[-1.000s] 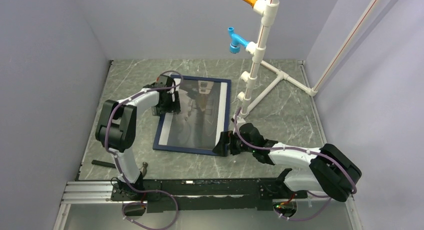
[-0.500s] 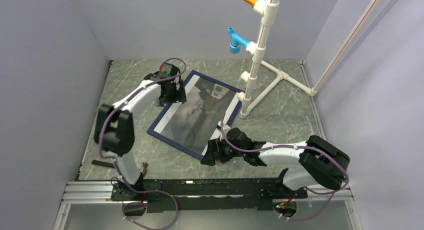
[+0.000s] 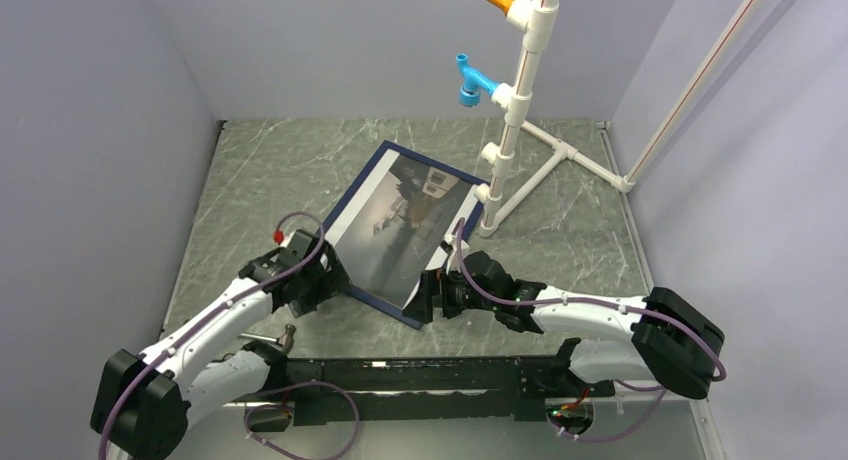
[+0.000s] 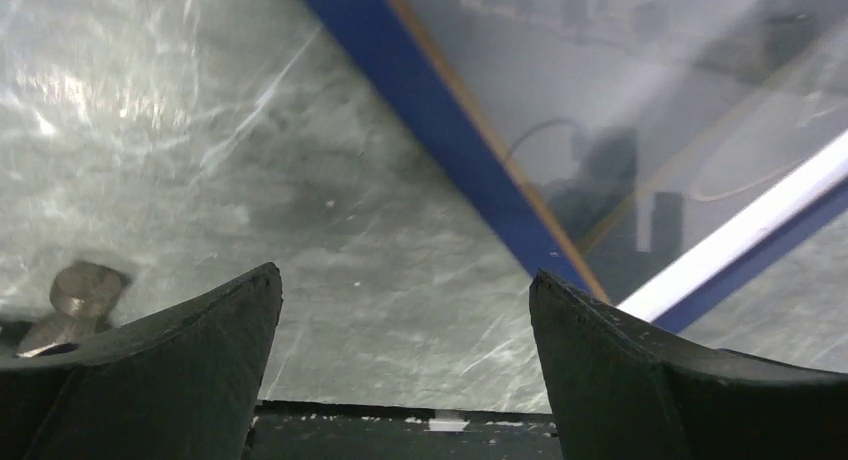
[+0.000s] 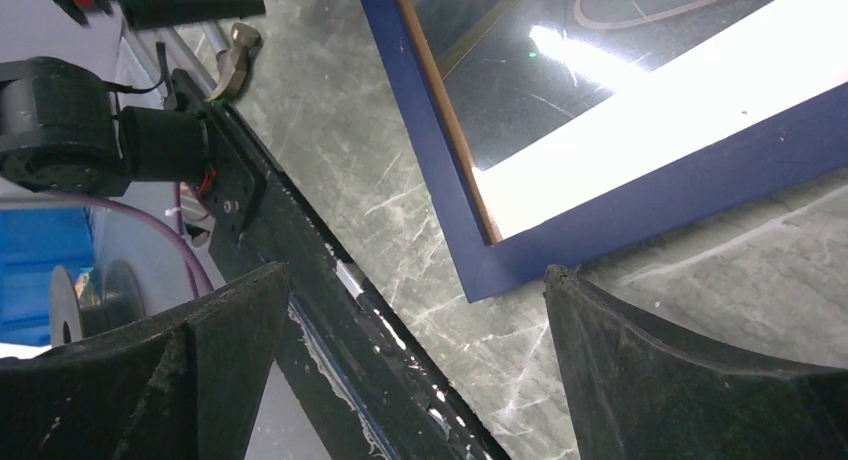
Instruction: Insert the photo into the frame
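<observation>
The frame (image 3: 358, 185) lies flat on the table (image 3: 250, 180), navy face up, turned at a slant; the photo (image 3: 405, 225) lies inside its rails, picture side up, with 2 white bands, along the near-right and far-left edges; 1 corner of the frame sits near the foot of the pipe stand (image 3: 512, 120). My left pincer (image 3: 322, 280) is spread wide and holds nothing; it hangs over bare table just beside the near-left rail. My right pincer (image 3: 428, 302) is spread wide too, and empty; the frame's near corner shows between its jaws; whether they touch it I cannot tell.
</observation>
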